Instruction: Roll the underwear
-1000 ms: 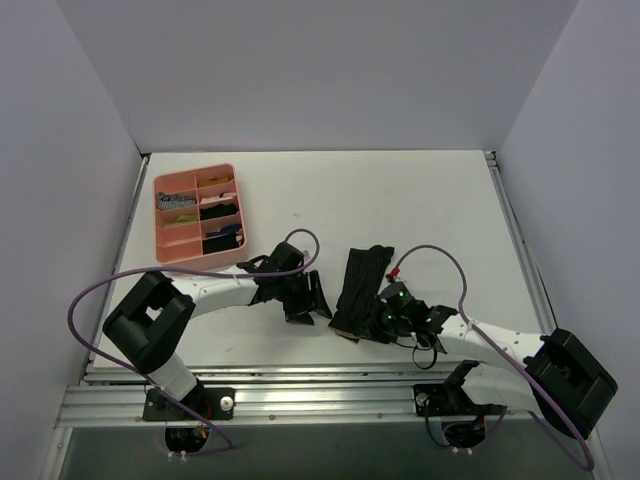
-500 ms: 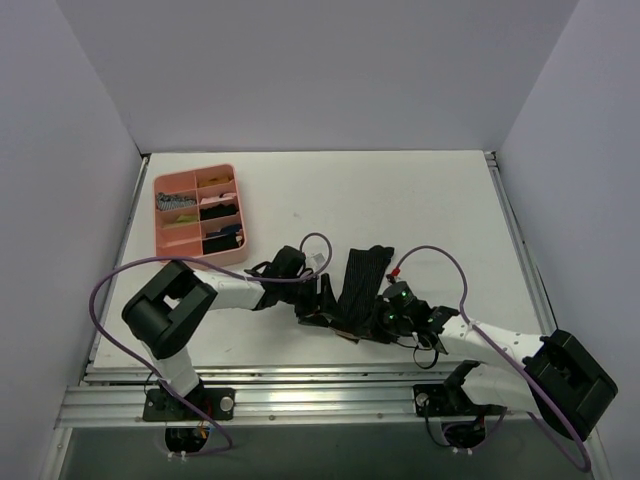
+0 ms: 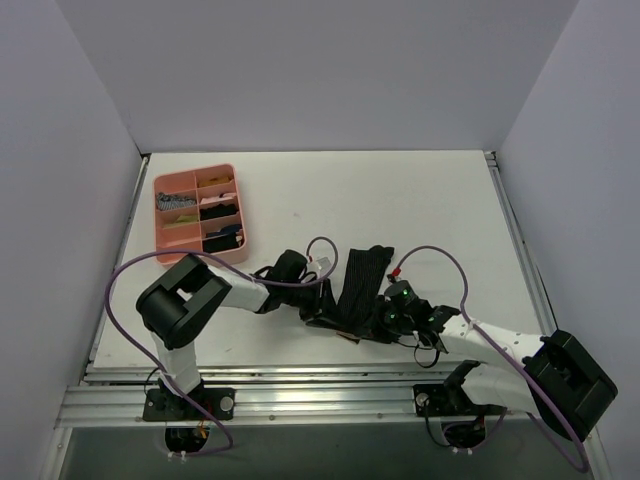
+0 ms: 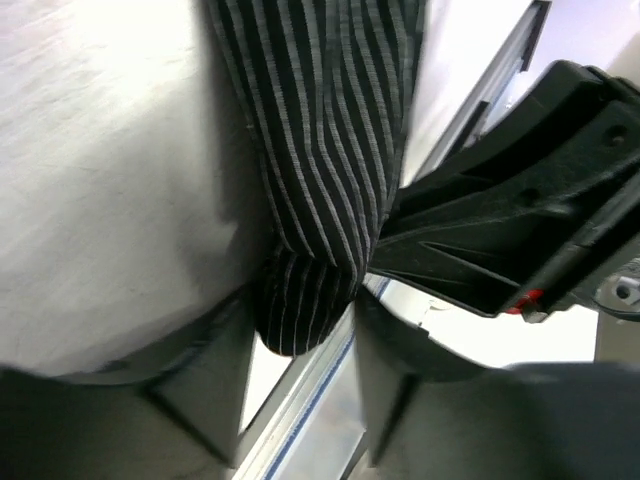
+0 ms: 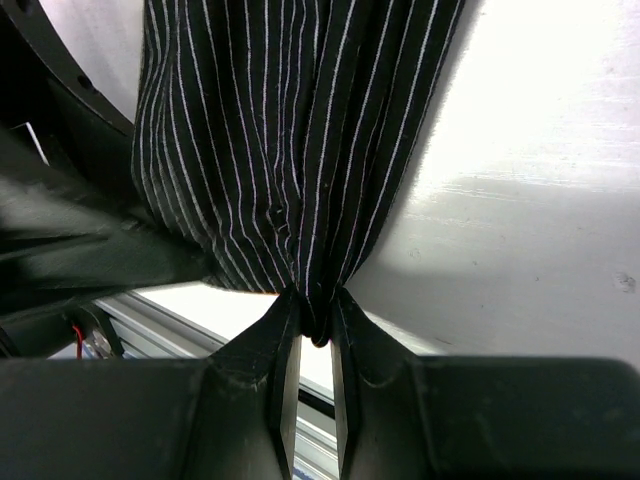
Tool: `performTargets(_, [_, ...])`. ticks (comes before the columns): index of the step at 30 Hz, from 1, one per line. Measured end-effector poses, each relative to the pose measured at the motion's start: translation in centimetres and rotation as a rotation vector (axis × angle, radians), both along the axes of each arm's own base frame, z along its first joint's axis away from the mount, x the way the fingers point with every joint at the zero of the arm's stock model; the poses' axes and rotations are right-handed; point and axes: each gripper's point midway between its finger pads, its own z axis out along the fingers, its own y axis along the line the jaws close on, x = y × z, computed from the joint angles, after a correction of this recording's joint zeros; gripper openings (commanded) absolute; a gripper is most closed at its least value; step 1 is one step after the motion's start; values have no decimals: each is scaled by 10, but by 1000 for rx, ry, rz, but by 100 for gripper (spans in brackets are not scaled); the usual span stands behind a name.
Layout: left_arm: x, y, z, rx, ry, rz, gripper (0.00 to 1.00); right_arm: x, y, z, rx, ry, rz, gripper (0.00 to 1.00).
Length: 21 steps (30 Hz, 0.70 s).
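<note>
Progress: no roll formed yet. The underwear point(image 3: 362, 280), black with thin pale stripes, lies on the table point(image 3: 430, 200) as a long narrow strip. It runs from the near edge away from the arms, between the two grippers. Only its near end is engaged, so the whole of the rolling looks still to do.

Right gripper point(image 3: 384, 318): low at the strip's near right corner, forearm reaching in from the right. Fingers point(image 5: 275, 360) nearly together, pinching a gathered bunch of cloth.

Left gripper point(image 3: 320, 308): low at the near left corner, arm stretched across from the left. Fingers point(image 4: 205, 400) part-way apart, straddling the rounded cloth end. The cloth fills the gap; cannot tell whether it is clamped.

Pink divided tray point(image 3: 158, 228) sits well apart, far left.
</note>
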Motion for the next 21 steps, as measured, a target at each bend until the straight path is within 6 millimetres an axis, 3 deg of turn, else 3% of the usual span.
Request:
performTargets(5, [-3,3,-10,28,20,11,11,0,-1,0,-4,5,3,17])
performTargets(7, [-4,3,-10,33,32,15,3,-1,-3,2,-28,14,10,26])
performTargets(13, [-6,5,-9,66,69,24,2,11,-14,27,-143,-35,8,48])
performTargets(17, [-9,11,-9,113,120,30,2,32,-11,60,-199,-161,11,50])
performTargets(21, [-14,17,-8,136,191,37,2,35,4,76,-283,-270,100,49])
